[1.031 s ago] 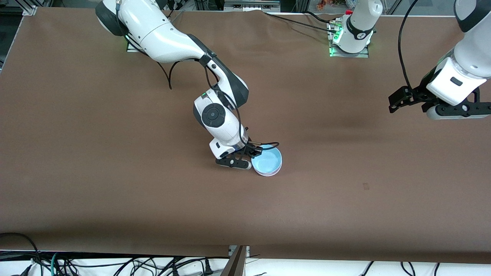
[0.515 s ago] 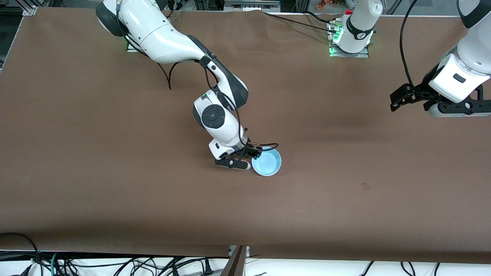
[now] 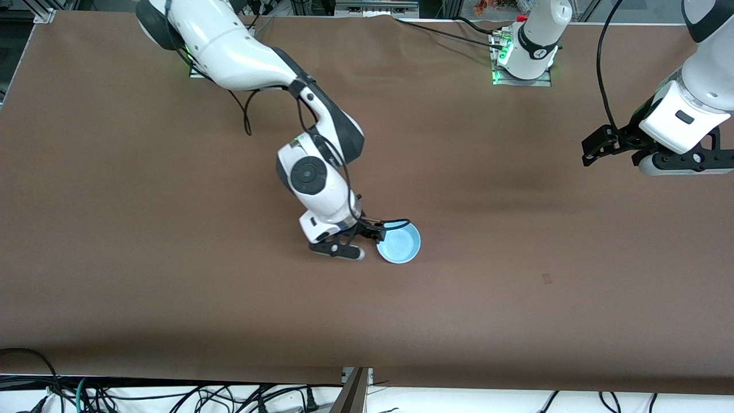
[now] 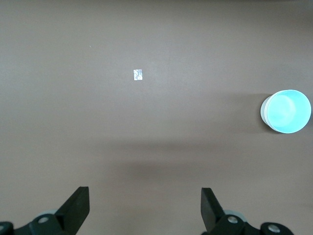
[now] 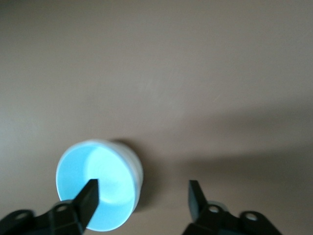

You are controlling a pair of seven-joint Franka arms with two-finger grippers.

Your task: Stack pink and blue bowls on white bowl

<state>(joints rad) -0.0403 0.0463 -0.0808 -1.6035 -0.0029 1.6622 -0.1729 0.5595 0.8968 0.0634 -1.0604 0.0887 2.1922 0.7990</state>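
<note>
The light blue bowl (image 3: pixel 399 244) sits upright on the brown table near its middle. It also shows in the left wrist view (image 4: pixel 287 111) and the right wrist view (image 5: pixel 95 188). A pale wall (image 5: pixel 138 172) shows under its rim; the pink bowl and the white bowl do not show as separate things. My right gripper (image 3: pixel 339 251) is open and empty just beside the blue bowl, toward the right arm's end; in its wrist view (image 5: pixel 142 191) one finger overlaps the bowl's rim. My left gripper (image 3: pixel 685 163) is open and empty, waiting high over the left arm's end (image 4: pixel 144 196).
A small square mark (image 3: pixel 547 279) lies on the table (image 3: pixel 172 287) nearer the front camera than the bowl, toward the left arm's end; it shows in the left wrist view (image 4: pixel 138 75). Cables run along the table's front edge.
The pink rim under the blue bowl one second ago no longer shows. My right gripper has drawn away from the bowl toward the right arm's end. The left gripper rose slightly.
</note>
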